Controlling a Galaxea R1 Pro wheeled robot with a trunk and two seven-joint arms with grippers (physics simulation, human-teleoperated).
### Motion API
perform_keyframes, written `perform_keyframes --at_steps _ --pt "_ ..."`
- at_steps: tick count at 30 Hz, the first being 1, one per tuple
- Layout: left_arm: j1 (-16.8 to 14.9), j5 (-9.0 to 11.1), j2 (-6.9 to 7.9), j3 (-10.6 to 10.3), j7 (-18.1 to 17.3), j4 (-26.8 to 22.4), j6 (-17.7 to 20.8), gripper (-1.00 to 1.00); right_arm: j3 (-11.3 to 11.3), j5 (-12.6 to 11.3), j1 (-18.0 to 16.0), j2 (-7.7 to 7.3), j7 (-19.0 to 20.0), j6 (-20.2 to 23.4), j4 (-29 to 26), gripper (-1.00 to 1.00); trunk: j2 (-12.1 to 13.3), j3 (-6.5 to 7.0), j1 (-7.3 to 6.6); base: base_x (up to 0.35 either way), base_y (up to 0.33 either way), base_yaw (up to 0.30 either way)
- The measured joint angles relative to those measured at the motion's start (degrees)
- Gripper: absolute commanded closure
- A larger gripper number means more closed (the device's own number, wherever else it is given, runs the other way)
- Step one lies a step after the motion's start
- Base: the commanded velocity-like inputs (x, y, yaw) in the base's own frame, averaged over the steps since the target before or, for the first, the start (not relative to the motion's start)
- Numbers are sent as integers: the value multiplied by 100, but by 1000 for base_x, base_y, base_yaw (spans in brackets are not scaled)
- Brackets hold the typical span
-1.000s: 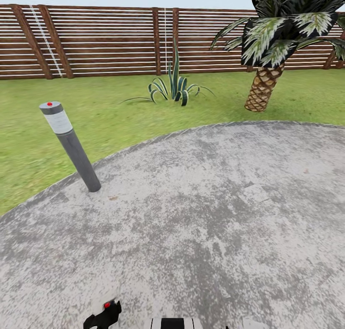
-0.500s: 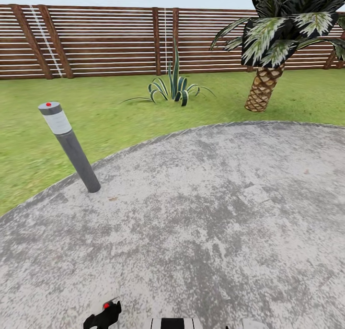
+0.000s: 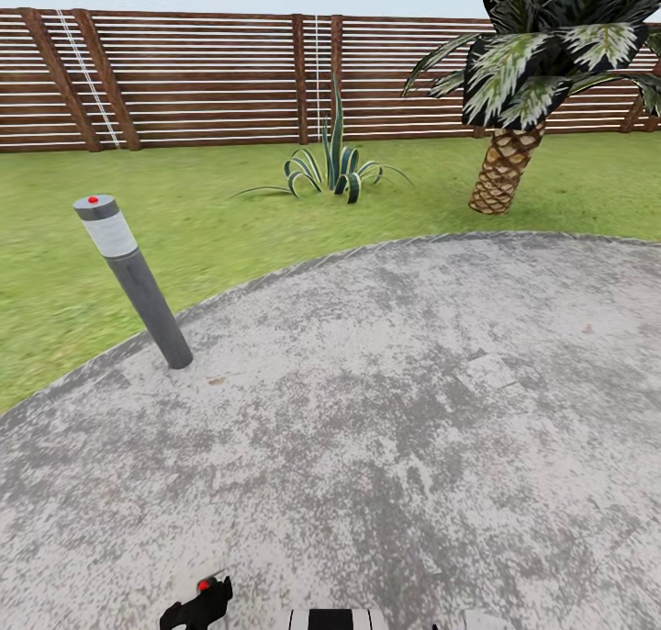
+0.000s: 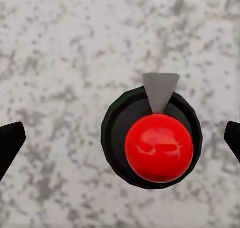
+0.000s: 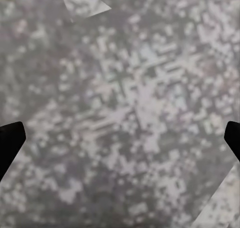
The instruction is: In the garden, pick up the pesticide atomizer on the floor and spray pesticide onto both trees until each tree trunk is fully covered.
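The pesticide atomizer [image 4: 152,143], red-topped with a dark body, stands on the mottled grey paving [image 3: 386,410] between the spread fingers of the left end effector [image 4: 120,138], untouched. The right end effector [image 5: 120,138] is spread over bare paving. A grey bollard [image 3: 133,281] stands far left near the lawn [image 3: 229,217].

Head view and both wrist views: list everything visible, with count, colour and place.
fence: one, brown slats, behind the lawn
lawn: green, around the paving
palm: one, back right
spiky plant: one, green, near the fence
bollard: one, grey with red dot, left paving edge
paving: mottled grey, foreground
atomizer: one, dark body, red knob, grey nozzle, on paving
left gripper: black fingertips, open, above the atomizer
right gripper: black fingertips, open, over paving
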Motion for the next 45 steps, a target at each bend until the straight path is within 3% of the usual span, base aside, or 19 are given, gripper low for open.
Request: perform_keyframes --at_steps 10,45 --pt "0 1 -1 1 0 -1 -2 -100 0 -2 0 0 -1 0 0 -100 -9 -154 18 0 0 0" --pt "0 5 0 0 9 -2 -3 -100 0 -1 0 0 0 0 0 -100 -9 -155 17 15 -15 0"
